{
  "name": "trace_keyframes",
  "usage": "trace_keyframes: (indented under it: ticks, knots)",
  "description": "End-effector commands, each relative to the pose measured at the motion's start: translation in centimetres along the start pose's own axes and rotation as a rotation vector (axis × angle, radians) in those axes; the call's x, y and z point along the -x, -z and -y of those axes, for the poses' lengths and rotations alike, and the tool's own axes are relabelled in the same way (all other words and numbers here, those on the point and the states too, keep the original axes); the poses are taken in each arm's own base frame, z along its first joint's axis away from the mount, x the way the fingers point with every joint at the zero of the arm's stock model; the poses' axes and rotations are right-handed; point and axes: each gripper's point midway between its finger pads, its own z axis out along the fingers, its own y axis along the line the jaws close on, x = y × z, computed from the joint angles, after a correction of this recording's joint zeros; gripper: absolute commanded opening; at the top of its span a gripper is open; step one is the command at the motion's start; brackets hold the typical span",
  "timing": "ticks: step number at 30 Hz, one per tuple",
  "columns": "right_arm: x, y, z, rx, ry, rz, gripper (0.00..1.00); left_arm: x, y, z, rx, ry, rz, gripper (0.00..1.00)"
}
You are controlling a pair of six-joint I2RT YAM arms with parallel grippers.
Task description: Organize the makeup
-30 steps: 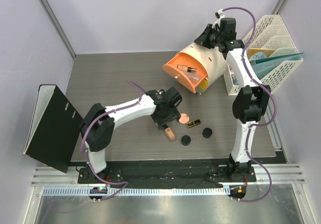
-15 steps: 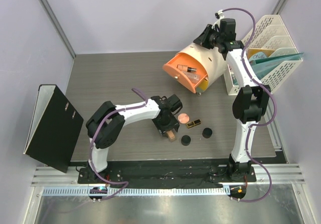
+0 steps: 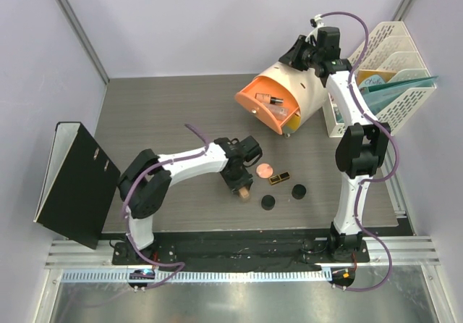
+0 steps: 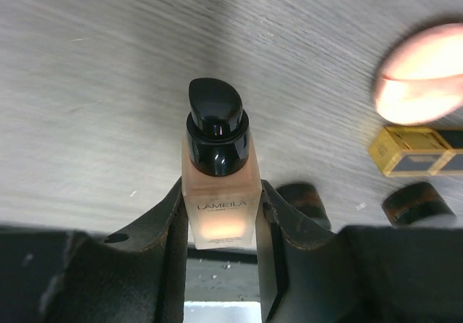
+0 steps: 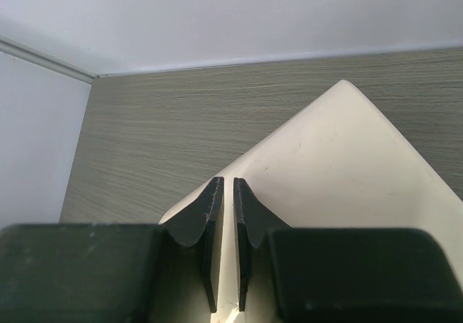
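Observation:
A beige bottle with a black cap is just off the table, and my left gripper is shut on its body, a finger pressed on each side. From above, the left gripper covers most of that bottle. To its right lie a pink compact, a black-gold lipstick and two black jars. The cream drum box is tipped, its orange drawer open with small bottles inside. My right gripper is shut on the box's top edge.
A black binder leans at the table's left edge. A white file rack with papers stands at the back right, just behind the drum box. A yellow drawer shows under the orange one.
My left gripper moved down and toward the table's front onto the beige bottle and closed around it. The right arm and the drum box stayed put.

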Motion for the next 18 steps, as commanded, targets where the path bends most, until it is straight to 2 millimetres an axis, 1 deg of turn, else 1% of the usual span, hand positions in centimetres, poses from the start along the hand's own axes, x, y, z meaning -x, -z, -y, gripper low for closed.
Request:
trace_keyframes:
  ticks: [1, 2, 3, 4, 5, 6, 8, 9, 10, 12, 13, 14, 15, 16, 18]
  knots:
    - [-4.7, 0.2, 2.9, -0.102, -0.068, -0.156, 0.17, 3.8, 7.0, 0.9, -0.076, -0.002, 0.176, 0.00]
    - [-4.7, 0.2, 2.8, -0.101, -0.069, -0.155, 0.17, 4.7, 8.3, 1.1, -0.103, 0.015, 0.196, 0.00]
    - [-4.6, 0.2, 2.8, -0.099, -0.067, -0.154, 0.17, 5.5, 9.5, 1.8, -0.135, 0.025, 0.215, 0.00]
    - [-4.6, 0.2, 2.9, -0.100, -0.069, -0.153, 0.17, 6.1, 10.3, 2.1, -0.153, 0.036, 0.229, 0.00]
    - [-4.6, 0.2, 2.9, -0.101, -0.069, -0.155, 0.17, 7.0, 11.6, 2.4, -0.184, 0.053, 0.255, 0.00]
    - [-4.8, 0.2, 2.9, -0.102, -0.071, -0.157, 0.17, 8.2, 12.9, 3.1, -0.218, 0.070, 0.276, 0.00]
    - [-4.7, 0.2, 2.9, -0.101, -0.070, -0.156, 0.17, 9.8, 14.8, 4.4, -0.287, 0.082, 0.314, 0.00]
    - [-4.8, 0.2, 2.9, -0.101, -0.070, -0.158, 0.17, 11.0, 15.6, 4.7, -0.308, 0.064, 0.338, 0.00]
    - [-4.9, 0.1, 2.8, -0.100, -0.069, -0.159, 0.17, 11.9, 17.3, 6.2, -0.377, 0.056, 0.363, 0.00]
    - [-4.7, 0.2, 2.9, -0.100, -0.070, -0.157, 0.17, 13.0, 18.2, 7.3, -0.411, 0.044, 0.372, 0.00]
    - [-4.8, 0.2, 2.9, -0.101, -0.071, -0.158, 0.17, 14.3, 19.7, 8.7, -0.477, 0.030, 0.399, 0.00]
    - [-4.7, 0.1, 2.9, -0.100, -0.072, -0.156, 0.17, 14.8, 20.1, 9.3, -0.505, 0.034, 0.404, 0.00]
    - [-4.9, 0.1, 2.9, -0.100, -0.072, -0.160, 0.17, 14.9, 20.6, 10.3, -0.552, 0.029, 0.388, 0.00]
    - [-4.9, 0.1, 3.0, -0.101, -0.074, -0.161, 0.17, 16.0, 21.8, 11.8, -0.632, 0.047, 0.411, 0.00]
    - [-5.0, 0.0, 3.0, -0.100, -0.075, -0.163, 0.17, 16.6, 22.9, 13.6, -0.721, 0.052, 0.415, 0.00]
